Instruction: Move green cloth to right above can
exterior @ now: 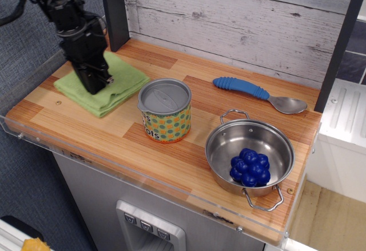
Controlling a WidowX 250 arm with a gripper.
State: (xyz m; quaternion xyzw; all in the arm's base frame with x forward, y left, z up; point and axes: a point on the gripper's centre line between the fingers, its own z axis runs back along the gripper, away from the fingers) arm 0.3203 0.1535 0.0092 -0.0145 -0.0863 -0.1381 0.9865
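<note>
The green cloth (117, 88) lies folded on the wooden counter, left of the can and a little behind it. Its right corner is close to the can. The can (165, 110) stands upright mid-counter, with a grey lid and a yellow dotted label. My black gripper (96, 83) points down onto the middle of the cloth and presses or pinches it. Its fingertips are sunk into the fabric, so the jaws' gap is hidden.
A steel pot (226, 146) with handles holds a blue berry-like toy (249, 166) at the front right. A blue-handled spoon (258, 94) lies behind it. A dark post (114, 11) stands at the back left. A clear rim (114, 162) lines the counter's front edge.
</note>
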